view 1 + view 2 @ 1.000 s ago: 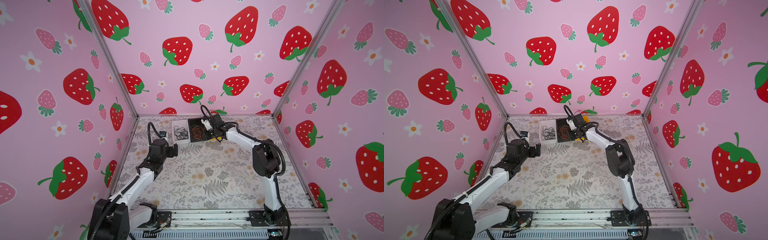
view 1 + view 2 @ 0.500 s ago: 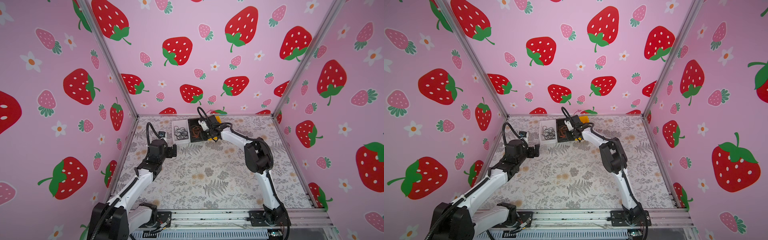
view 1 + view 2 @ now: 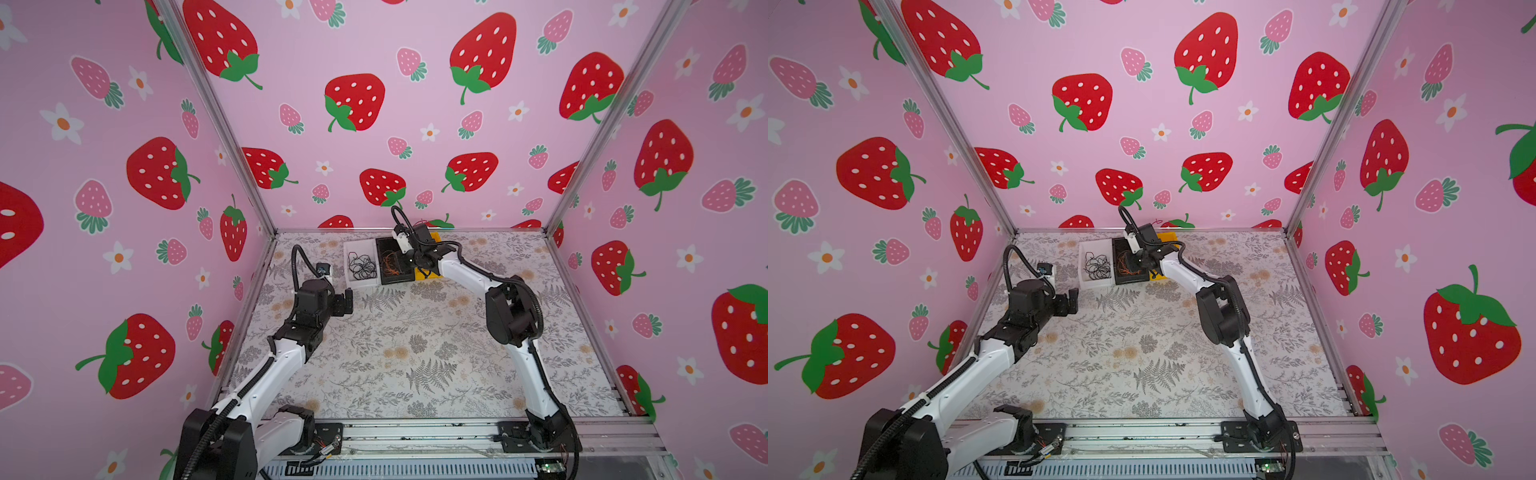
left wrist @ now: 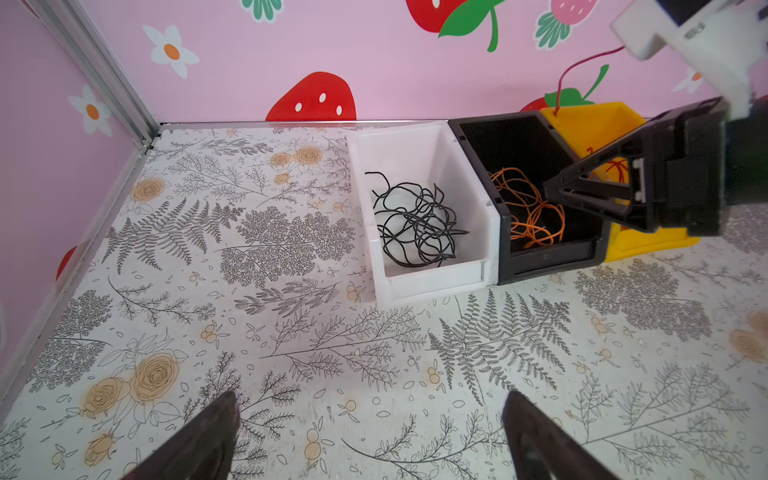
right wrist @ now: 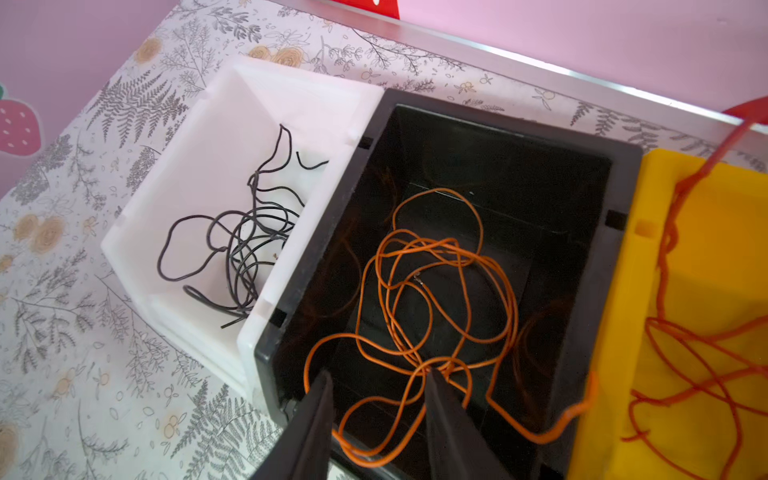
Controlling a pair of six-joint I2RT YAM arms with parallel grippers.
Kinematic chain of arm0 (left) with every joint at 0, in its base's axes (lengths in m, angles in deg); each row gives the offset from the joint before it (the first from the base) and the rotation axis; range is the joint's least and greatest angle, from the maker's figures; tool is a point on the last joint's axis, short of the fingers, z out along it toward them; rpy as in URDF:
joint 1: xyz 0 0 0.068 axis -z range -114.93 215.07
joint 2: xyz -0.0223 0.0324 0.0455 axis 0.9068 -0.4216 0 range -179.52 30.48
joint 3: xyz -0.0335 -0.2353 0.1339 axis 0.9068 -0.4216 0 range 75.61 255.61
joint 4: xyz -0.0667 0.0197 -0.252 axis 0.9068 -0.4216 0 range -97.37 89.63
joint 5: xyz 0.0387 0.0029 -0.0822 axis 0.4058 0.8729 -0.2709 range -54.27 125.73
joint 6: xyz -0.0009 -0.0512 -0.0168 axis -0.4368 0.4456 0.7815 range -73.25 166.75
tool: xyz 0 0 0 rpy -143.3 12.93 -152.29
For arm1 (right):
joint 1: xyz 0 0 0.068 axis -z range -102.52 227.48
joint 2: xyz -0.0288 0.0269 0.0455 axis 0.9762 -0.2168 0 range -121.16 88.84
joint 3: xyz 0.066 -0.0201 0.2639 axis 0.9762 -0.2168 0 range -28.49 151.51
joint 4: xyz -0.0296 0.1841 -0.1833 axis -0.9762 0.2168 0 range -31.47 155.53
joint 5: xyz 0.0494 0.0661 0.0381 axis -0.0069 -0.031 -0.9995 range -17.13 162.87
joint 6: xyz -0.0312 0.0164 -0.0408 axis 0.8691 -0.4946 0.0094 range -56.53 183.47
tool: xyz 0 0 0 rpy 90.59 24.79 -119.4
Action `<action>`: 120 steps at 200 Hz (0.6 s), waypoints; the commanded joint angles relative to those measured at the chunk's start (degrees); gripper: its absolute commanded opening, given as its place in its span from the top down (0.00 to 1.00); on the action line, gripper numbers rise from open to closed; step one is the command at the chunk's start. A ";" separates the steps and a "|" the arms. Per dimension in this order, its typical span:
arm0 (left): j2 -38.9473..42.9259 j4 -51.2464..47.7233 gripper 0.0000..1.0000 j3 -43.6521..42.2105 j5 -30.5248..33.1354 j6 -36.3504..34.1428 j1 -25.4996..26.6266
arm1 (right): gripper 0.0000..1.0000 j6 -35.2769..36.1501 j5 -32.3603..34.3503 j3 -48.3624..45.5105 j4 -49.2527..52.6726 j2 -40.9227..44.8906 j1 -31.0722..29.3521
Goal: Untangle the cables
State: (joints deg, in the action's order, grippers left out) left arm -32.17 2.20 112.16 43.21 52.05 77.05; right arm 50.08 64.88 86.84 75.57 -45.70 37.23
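Right gripper [image 5: 378, 374] hovering over black bin [image 5: 511, 124]
Jaws are gaping partly, holding nothing; orange cables [image 5: 424, 245] look light, limp: take an outer loop.

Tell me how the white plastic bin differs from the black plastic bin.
The white plastic bin holds thin black wires; the black plastic bin holds thin orange wires. The right pincer hangs over the black bin, not the white. Both are open-topped, side by side.
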 commanded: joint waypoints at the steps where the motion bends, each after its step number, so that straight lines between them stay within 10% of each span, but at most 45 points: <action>1: 1.21 0.24 0.01 0.09 0.30 0.71 -0.81 | 0.49 2.44 2.71 -3.12 0.30 6.38 -0.73; 82: 8.05 1.39 0.01 -4.13 1.91 1.63 -4.09 | 0.33 8.30 9.39 -43.96 -22.35 41.77 -0.03; 120: 14.08 1.93 0.01 -9.96 7.28 -0.09 -5.36 | 0.01 9.95 24.65 -69.60 -33.38 61.16 1.64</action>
State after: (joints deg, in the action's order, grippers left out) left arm -20.93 3.33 104.99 45.44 53.19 72.27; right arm 57.58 77.14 30.87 51.40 6.69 37.58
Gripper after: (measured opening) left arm 0.991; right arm 0.915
